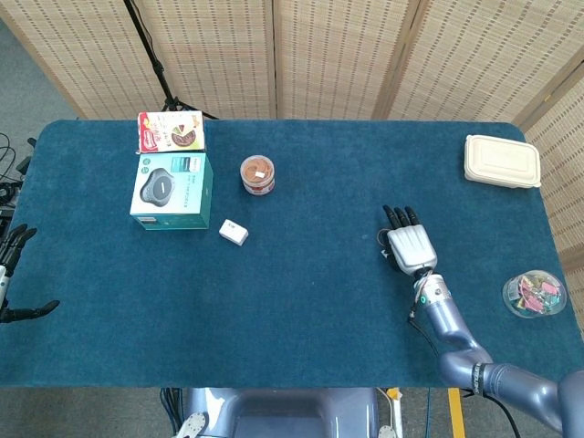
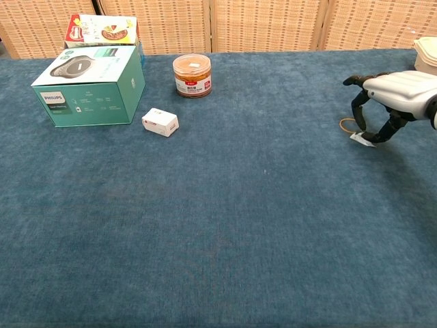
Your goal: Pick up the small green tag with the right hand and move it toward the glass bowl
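Right hand (image 2: pixel 396 96) at right edge of frame, palm down, fingers curled toward desk (image 2: pixel 239 225). Tag (image 2: pixel 360 139) at fingertips; actual grasp cannot be told.

Small tag (image 2: pixel 360 139) flat on blue cloth; glass bowl (image 1: pixel 534 295) near right edge.

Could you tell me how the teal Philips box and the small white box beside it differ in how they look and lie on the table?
The teal Philips box is far larger and taller than the small white box. The teal Philips box is teal with a printed product picture on top; the small white box is white with only small markings. The teal Philips box sits roughly square to the table edge, while the small white box lies turned at an angle. Both rest on the blue table, apart from each other.
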`<state>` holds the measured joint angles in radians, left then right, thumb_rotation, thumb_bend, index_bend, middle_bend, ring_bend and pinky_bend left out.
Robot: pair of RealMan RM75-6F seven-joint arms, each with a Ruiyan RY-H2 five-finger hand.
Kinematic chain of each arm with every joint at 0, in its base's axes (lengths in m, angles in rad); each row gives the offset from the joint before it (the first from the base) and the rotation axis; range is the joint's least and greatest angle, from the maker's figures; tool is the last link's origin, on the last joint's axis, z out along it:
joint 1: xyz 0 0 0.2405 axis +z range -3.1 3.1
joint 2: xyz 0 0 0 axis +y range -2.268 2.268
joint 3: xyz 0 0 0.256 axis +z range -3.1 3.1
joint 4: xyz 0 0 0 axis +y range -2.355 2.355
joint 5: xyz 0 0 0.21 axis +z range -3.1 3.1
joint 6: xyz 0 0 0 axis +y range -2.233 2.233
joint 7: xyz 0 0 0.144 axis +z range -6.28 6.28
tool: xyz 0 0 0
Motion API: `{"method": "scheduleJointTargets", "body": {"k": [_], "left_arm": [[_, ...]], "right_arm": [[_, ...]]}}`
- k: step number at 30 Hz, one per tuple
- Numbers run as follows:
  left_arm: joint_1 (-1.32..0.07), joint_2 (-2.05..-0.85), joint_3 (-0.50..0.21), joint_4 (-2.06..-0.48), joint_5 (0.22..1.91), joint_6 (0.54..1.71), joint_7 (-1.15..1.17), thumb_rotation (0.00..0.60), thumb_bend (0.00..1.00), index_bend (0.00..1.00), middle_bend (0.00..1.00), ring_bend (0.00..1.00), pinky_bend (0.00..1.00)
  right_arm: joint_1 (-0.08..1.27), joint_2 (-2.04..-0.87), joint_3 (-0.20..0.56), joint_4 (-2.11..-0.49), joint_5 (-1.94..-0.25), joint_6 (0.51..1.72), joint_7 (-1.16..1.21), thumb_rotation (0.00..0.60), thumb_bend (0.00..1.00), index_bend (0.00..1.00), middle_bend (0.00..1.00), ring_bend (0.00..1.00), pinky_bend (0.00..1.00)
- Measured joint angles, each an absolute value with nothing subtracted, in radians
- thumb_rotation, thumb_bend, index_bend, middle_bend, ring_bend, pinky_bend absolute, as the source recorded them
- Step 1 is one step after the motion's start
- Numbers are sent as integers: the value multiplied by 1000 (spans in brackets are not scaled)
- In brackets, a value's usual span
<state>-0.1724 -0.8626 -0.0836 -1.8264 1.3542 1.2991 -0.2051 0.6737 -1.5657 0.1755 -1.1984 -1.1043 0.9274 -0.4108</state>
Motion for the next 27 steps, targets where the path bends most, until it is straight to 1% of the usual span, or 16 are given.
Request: {"method": "scheduleJointTargets", "body": {"k": [27], "left_arm": [[-173,-864,-83,-1832,1350,1299,-191,600,0,0,0,0,0]], "right_arm": [[678,-1545,183,-1160,-1083,924,-408,600,836,575,0,0,0]]}}
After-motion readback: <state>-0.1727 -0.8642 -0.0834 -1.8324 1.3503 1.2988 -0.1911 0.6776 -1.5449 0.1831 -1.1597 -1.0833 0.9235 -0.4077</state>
